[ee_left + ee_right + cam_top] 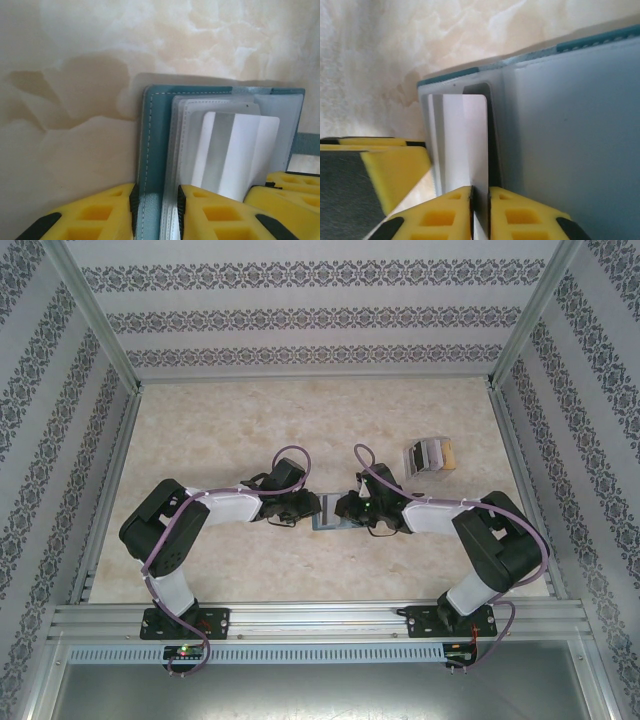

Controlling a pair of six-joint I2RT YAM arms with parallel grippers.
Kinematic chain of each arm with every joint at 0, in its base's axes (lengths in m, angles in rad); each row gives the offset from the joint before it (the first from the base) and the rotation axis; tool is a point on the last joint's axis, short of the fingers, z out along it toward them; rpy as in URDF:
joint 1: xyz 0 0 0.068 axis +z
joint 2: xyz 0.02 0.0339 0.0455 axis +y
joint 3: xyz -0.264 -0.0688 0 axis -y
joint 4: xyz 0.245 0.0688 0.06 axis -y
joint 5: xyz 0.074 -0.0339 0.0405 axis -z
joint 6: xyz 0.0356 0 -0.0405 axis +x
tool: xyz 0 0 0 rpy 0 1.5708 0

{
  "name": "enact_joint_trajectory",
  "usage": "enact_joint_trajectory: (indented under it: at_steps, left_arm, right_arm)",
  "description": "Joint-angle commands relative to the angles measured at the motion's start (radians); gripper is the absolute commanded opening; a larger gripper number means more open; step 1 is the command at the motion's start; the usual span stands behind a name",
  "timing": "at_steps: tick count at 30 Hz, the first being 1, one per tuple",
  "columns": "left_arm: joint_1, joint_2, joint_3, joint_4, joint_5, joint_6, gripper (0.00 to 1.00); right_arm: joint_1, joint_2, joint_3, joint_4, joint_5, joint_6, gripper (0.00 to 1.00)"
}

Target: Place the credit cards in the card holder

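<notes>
The left pincer (156, 195) stands partly open astride the near edge of the soft, floppy-looking holder (154, 130) spread open ahead of it, while the right pincer (480, 195) pinches the near end of a seemingly light, stiff, slick card (462, 140) reaching ahead over the holder.

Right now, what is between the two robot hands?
The teal card holder lies between the left gripper and right gripper, in the top view. The right wrist view shows a white card partly in it.
</notes>
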Motion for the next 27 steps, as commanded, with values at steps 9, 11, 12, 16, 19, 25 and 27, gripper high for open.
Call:
enact_joint_trajectory:
  at_steps: [9, 11, 12, 16, 19, 25, 27]
  left_arm:
    - [0.006, -0.061, 0.008, -0.026, -0.055, 0.016, 0.37]
    - [0.006, -0.047, 0.02, -0.025, -0.05, 0.021, 0.36]
    - [0.007, -0.036, 0.028, -0.024, -0.045, 0.02, 0.35]
    - [0.007, 0.003, 0.051, -0.018, -0.037, 0.018, 0.32]
    - [0.008, 0.034, 0.073, -0.012, -0.037, 0.024, 0.31]
    - [0.008, 0.066, 0.108, -0.036, -0.046, 0.043, 0.28]
    - [0.008, 0.07, 0.109, -0.038, -0.047, 0.044, 0.28]
  right_arm:
    - [-0.051, 0.046, 0.07, -0.136, -0.025, -0.115, 0.24]
    - [-0.05, 0.052, 0.079, -0.129, -0.037, -0.116, 0.24]
    - [-0.049, 0.055, 0.084, -0.126, -0.042, -0.117, 0.24]
    - [-0.05, 0.061, 0.107, -0.145, -0.057, -0.144, 0.21]
    - [-0.049, 0.085, 0.133, -0.167, -0.092, -0.185, 0.17]
    - [-0.047, 0.129, 0.172, -0.196, -0.118, -0.255, 0.1]
    - [-0.046, 0.136, 0.187, -0.218, -0.114, -0.278, 0.09]
